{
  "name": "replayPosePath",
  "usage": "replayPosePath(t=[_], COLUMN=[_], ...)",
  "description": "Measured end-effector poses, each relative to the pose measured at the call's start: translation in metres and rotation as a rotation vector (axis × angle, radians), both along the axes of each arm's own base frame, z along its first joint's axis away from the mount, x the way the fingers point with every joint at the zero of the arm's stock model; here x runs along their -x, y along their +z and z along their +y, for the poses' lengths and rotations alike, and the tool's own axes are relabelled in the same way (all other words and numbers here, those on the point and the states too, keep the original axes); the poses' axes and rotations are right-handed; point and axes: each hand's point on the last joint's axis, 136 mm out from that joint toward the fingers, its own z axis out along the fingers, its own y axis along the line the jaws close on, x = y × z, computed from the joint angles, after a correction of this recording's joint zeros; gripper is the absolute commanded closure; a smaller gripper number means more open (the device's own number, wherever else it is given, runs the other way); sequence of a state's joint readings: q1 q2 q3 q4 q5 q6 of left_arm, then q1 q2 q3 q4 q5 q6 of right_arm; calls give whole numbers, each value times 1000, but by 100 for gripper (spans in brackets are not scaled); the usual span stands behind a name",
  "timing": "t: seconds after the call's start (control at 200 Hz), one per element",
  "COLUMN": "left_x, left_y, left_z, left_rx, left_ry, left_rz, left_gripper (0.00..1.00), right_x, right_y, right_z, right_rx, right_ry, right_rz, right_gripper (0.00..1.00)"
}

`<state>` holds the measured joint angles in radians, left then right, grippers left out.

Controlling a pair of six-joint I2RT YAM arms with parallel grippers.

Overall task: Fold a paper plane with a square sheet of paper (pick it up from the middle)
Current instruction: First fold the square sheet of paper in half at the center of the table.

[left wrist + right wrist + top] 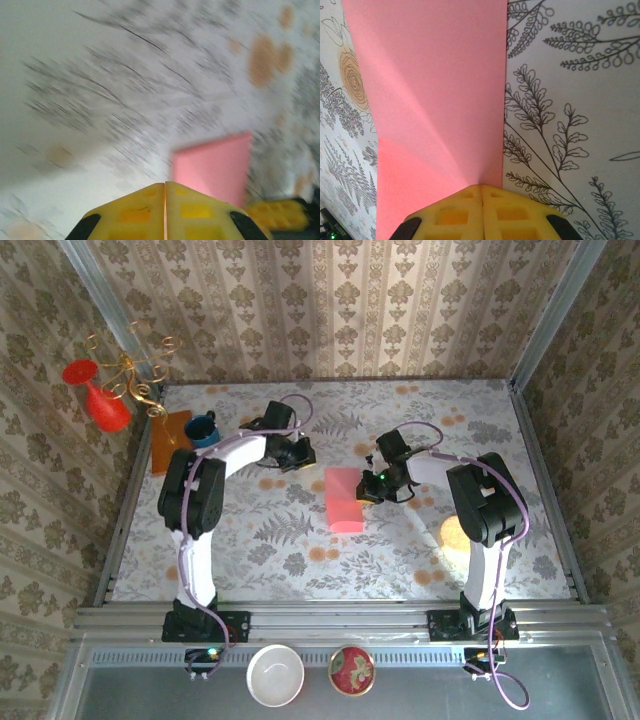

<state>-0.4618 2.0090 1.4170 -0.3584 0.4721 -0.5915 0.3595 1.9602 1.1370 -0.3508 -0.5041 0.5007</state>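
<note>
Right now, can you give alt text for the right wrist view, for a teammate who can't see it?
A pink paper lies on the fern-printed table, its straight right edge running top to bottom. At the bottom, the right arm's yellow fingers are pressed together on its right edge, where the paper bends upward.
</note>
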Motion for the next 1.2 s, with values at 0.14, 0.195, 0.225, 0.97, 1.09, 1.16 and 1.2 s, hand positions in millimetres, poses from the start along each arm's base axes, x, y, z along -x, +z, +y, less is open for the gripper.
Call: replayPosePath(t=[0.14,0.195,0.225,0.97,1.09,1.16,1.2], left_x=[50,68,76,110,113,116,118], left_y=[22,18,13,-51,-49,-47,-43], left_z=[-39,-50,-54,-22,3,14,14], left_rx=[63,73,73,61,63,47,43], left_ry=[-116,-154,-168,-177,-150,-133,-134], left_rz=[-8,17,38,203,207,207,200], left_gripper=[91,91,91,94,95,95,95], right_x=[0,0,0,1,1,1,1], right_y=[0,-1,-1,-3,-3,-3,-3], right_z=[0,0,0,-1,-1,-1,-1], right_rx=[0,1,1,2,2,2,2], right_ry=[0,0,0,0,-1,-1,-1], right_rz=[1,3,3,7,8,8,8], right_gripper=[91,91,91,92,92,92,92])
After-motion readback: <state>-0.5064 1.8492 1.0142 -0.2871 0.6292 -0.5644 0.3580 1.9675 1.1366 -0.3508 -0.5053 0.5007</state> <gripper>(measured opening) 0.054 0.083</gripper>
